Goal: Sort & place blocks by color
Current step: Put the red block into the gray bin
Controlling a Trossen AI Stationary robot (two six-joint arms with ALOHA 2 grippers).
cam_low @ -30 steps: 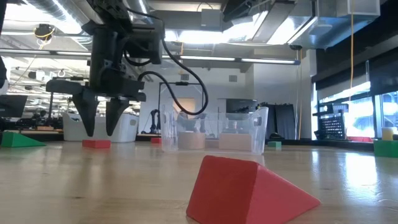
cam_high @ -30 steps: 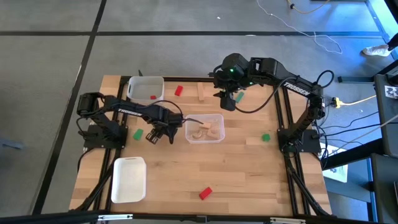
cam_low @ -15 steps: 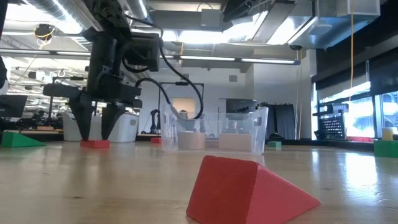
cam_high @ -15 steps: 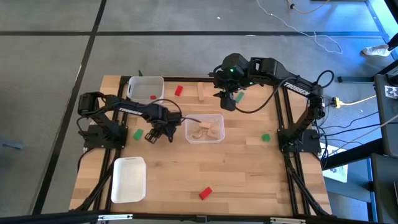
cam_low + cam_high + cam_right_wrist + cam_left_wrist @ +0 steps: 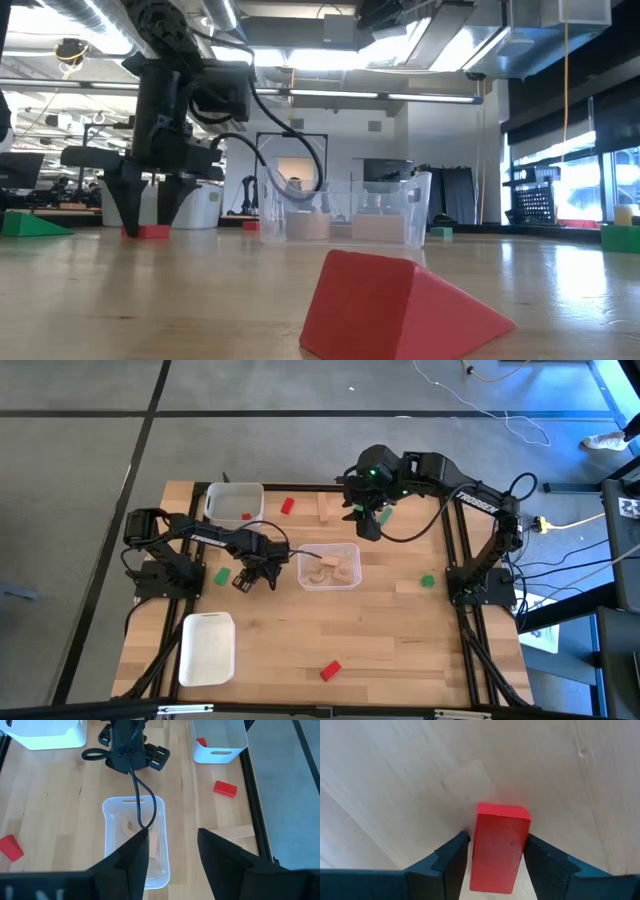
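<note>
My left gripper is open and reaches down to the table just left of the clear tray. In the left wrist view its two fingers stand on either side of a red rectangular block that lies flat on the wood. The low view shows that block between the lowered fingertips. My right gripper is open and hovers over the far middle of the table, holding nothing. The clear tray holds light-wood blocks.
A white tray at far left holds a red block. Another white tray sits near left. Loose on the table are a red block, a light-wood block, green blocks and a red wedge.
My left gripper has moved down and a little toward the table's left edge. It now stands with its fingertips at table level astride the red block. The block has shifted slightly to the left.
</note>
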